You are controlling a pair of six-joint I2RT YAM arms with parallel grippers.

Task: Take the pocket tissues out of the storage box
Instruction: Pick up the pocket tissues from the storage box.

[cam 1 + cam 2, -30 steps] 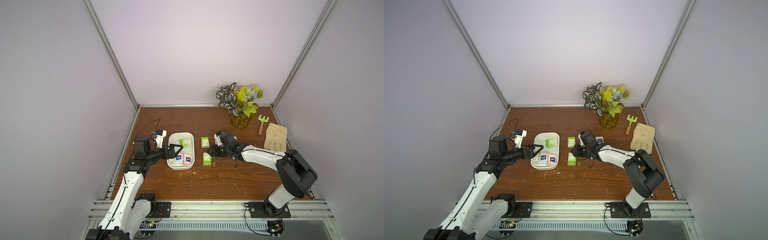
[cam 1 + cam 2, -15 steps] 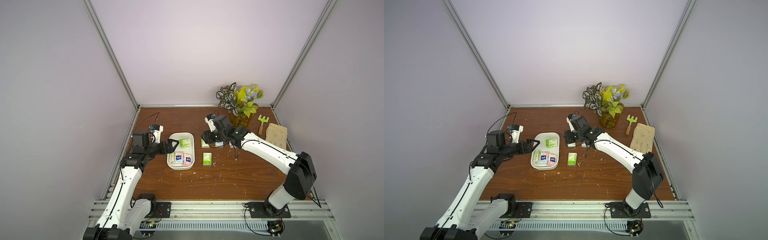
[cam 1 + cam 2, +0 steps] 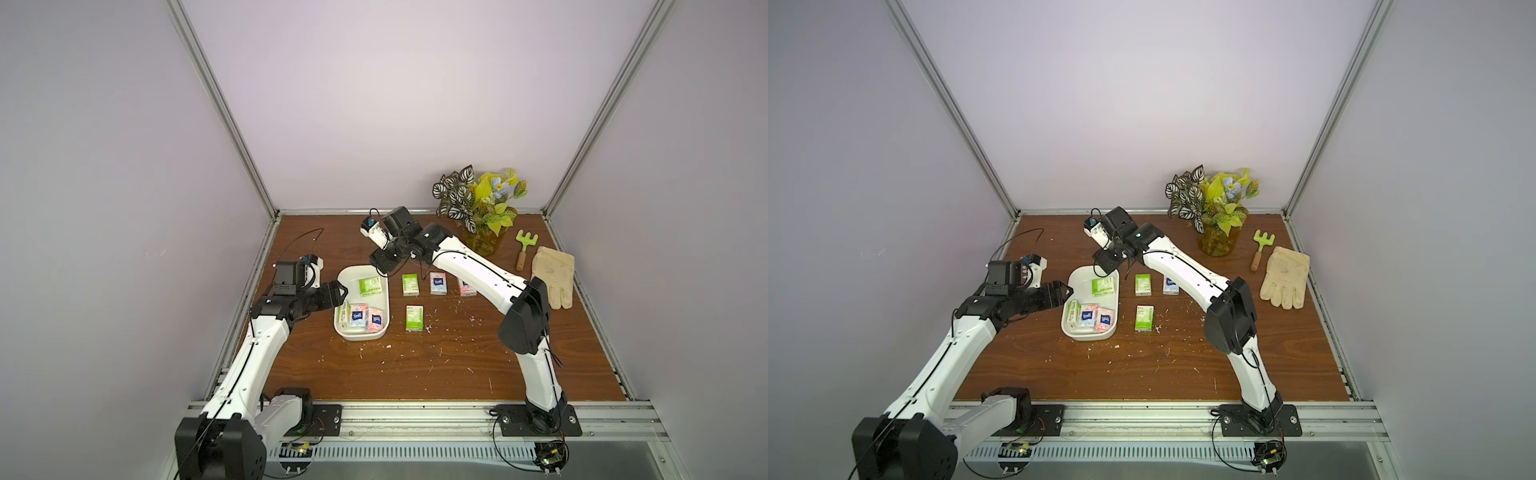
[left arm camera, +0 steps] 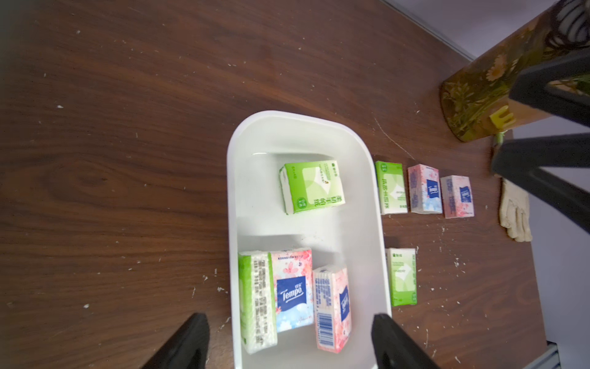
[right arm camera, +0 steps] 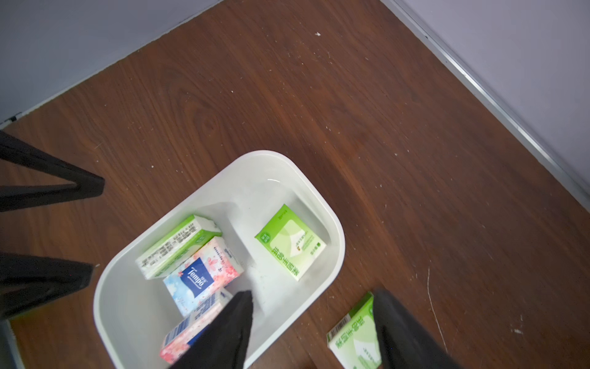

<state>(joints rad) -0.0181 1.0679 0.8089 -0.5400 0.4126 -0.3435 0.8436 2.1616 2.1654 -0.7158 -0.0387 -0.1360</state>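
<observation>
Unloading at the halfway mark: 4 tissue packets (image 3: 410, 284) lie out on the table (image 3: 457, 353), a row of 3 (image 3: 438, 283) just beside the box (image 3: 351, 284) and a lone green packet (image 3: 414, 318) nearer my base. They were set to the side, where my right arm reaches over the row to get to the box. 4 more sit in the box: a flat green packet (image 3: 370, 286) alone at the far end, and at the near end an edge-standing green packet (image 3: 343, 316), a flat pink packet (image 3: 358, 320) and a tilted pink packet (image 3: 376, 321), pressed together. My left gripper (image 3: 341, 296) hangs at the box's left rim, jaws apart and empty, probably lining up on that cluster (the edge-standing one offers a narrow pinch). My right gripper (image 3: 380, 268) hovers over the far end, jaws parted, holding nothing.
</observation>
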